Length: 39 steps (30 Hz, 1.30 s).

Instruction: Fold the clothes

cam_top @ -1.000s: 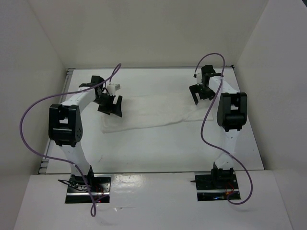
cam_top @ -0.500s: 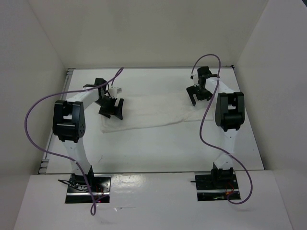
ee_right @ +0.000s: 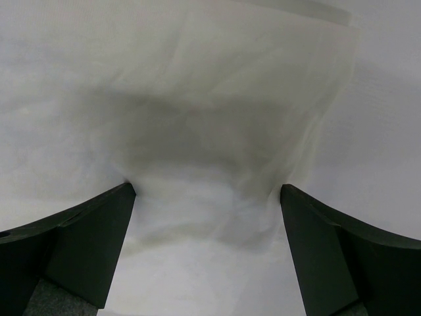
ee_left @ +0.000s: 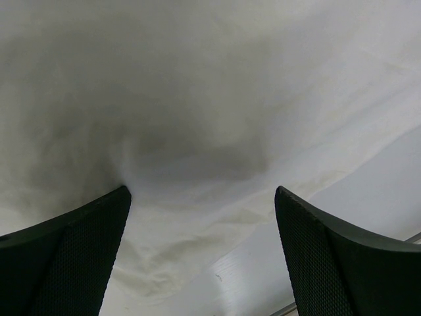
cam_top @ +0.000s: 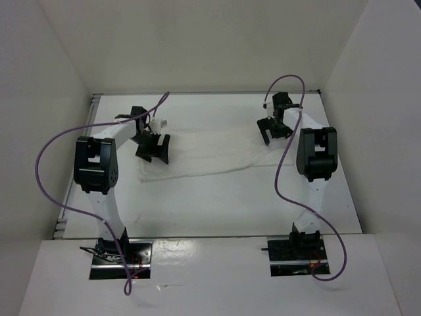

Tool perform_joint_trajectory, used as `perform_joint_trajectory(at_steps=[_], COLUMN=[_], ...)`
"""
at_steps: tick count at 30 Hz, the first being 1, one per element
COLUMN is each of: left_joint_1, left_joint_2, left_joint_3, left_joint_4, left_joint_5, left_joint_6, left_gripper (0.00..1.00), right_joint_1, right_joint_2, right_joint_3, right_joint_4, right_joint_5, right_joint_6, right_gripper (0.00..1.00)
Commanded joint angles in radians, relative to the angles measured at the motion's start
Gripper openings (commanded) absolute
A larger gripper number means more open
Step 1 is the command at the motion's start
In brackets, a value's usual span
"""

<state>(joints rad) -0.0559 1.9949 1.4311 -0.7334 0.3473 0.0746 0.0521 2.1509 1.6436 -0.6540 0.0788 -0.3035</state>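
Clothes (cam_top: 210, 157), one wrinkled white garment, lie spread just above the middle of the top view, on the table (cam_top: 217, 207). The left gripper (cam_top: 152, 147) hangs over its left end and the right gripper (cam_top: 274, 131) over its upper right corner, both with fingers wide apart and empty, so the step looks like reaching for a fold; next, each must drop and pinch an edge. No label or writing is readable.
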Motion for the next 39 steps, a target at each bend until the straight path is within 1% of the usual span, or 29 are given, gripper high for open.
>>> perform_joint_trajectory(at_steps=[1,4,8,11,13,15,20,23,26,29,30,32,35,39], left_joint_1=[-0.004,-0.004,0.005,0.039,0.086,0.131,0.198,0.22,0.229,0.229,0.229,0.229,0.229,0.229], left_joint_2=[0.051,0.051,0.025,-0.036,-0.082,-0.091,-0.091,-0.071,-0.048,-0.025,-0.01,-0.001,-0.01,0.001], left_joint_3=[0.005,0.014,0.051,0.051,0.026,0.011,-0.035,-0.044,-0.044,-0.009,0.002,0.014,0.005,0.048], left_joint_4=[0.031,0.022,0.002,0.002,0.014,0.04,0.054,0.084,0.095,0.095,0.086,0.075,0.086,0.095], left_joint_5=[-0.048,-0.048,0.018,0.071,0.116,0.131,0.177,0.186,0.167,0.167,0.167,0.167,0.154,0.142], left_joint_6=[0.014,0.014,0.039,0.048,0.057,0.057,0.068,0.068,0.068,0.059,0.059,0.059,0.059,0.05], left_gripper=[0.97,0.97,0.97,0.98,0.98,1.0,1.0,1.0,1.0,1.0,1.0,1.0,1.0,1.0], right_joint_1=[-0.047,-0.047,-0.047,-0.047,-0.047,-0.047,-0.047,-0.014,0.066,0.168,0.178,0.178,0.132,0.074], right_joint_2=[0.021,0.03,0.017,-0.025,-0.054,-0.068,-0.098,-0.137,-0.16,-0.181,-0.181,-0.172,-0.172,-0.161], right_joint_3=[-0.015,0.008,0.031,0.032,0.032,0.019,-0.001,-0.011,-0.011,-0.034,-0.045,-0.054,-0.087,-0.064], right_joint_4=[0.004,0.004,-0.025,-0.026,-0.035,-0.035,-0.045,-0.064,-0.082,-0.082,-0.082,-0.073,-0.05,-0.039], right_joint_5=[0.079,0.079,0.033,-0.002,-0.014,-0.028,-0.059,-0.073,-0.073,-0.06,-0.048,-0.024,-0.014,-0.054], right_joint_6=[-0.009,-0.009,0.0,0.0,0.0,0.0,-0.011,-0.032,-0.032,-0.052,-0.052,-0.052,-0.052,-0.026], right_gripper=[0.99,0.99,0.99,0.99,0.99,0.99,0.99,0.99,0.99,0.99,0.99,0.99,0.99,0.99])
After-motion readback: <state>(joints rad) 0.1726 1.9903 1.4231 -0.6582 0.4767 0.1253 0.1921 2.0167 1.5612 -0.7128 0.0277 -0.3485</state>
